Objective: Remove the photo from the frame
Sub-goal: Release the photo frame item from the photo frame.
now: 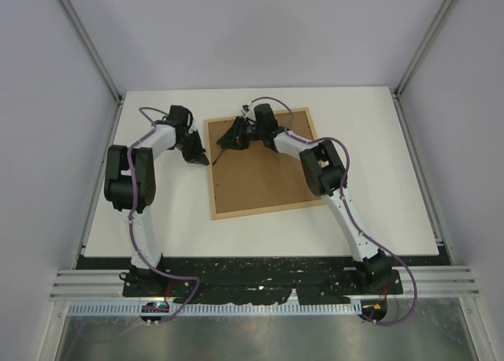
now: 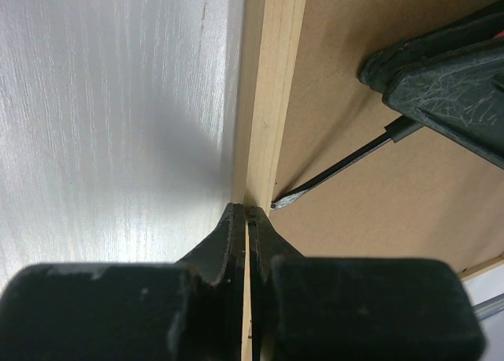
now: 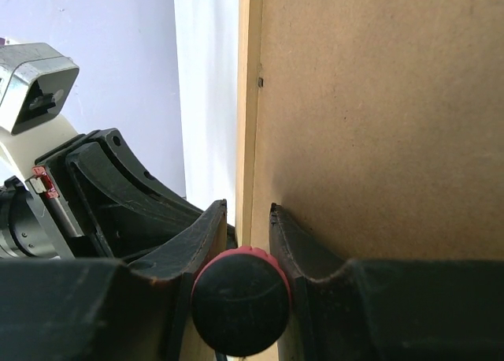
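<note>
The frame [image 1: 260, 180] lies face down on the table with its brown fibreboard back [image 2: 378, 211] upward. The photo is hidden under that back. My left gripper [image 2: 246, 211] is shut, its tips down on the frame's left wooden rim [image 2: 272, 101], with nothing held between them. My right gripper [image 3: 248, 211] is shut on the red-and-black handle of a small screwdriver [image 3: 240, 298]. The screwdriver's blade [image 2: 331, 174] slants down across the back, and its tip sits at the inner edge of the left rim, just beyond the left fingertips. From above, both grippers meet at the frame's upper left [image 1: 216, 144].
The white table [image 1: 157, 219] runs out to the left of the frame and in front of it. Pale enclosure walls [image 1: 63, 101] with metal posts close in both sides. Both arm bases sit on a black rail [image 1: 260, 274] at the near edge.
</note>
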`<state>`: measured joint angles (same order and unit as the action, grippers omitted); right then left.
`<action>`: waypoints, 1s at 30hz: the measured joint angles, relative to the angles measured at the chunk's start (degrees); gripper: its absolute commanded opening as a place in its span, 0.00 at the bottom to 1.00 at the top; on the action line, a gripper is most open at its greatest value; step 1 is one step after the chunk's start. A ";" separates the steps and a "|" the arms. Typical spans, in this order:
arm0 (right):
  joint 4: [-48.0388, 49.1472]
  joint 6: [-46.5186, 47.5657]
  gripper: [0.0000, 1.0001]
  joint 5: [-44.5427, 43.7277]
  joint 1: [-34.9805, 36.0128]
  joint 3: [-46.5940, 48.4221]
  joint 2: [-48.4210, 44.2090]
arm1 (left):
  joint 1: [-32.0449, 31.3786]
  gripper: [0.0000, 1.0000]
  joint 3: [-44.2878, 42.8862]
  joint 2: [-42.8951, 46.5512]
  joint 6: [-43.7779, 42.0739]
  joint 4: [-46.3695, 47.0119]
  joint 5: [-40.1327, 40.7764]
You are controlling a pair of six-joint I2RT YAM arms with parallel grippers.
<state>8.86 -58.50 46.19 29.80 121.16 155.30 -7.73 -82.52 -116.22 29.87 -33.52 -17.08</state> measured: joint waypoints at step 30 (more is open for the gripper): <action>-20.61 19.67 0.08 -15.47 6.95 8.13 -4.96 | -0.02 0.04 2.86 2.05 1.25 -2.12 -0.59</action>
<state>-11.75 -38.83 30.72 36.75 129.29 150.34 -7.75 -79.66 -114.17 31.11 -35.64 -17.67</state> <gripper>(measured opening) 0.329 0.044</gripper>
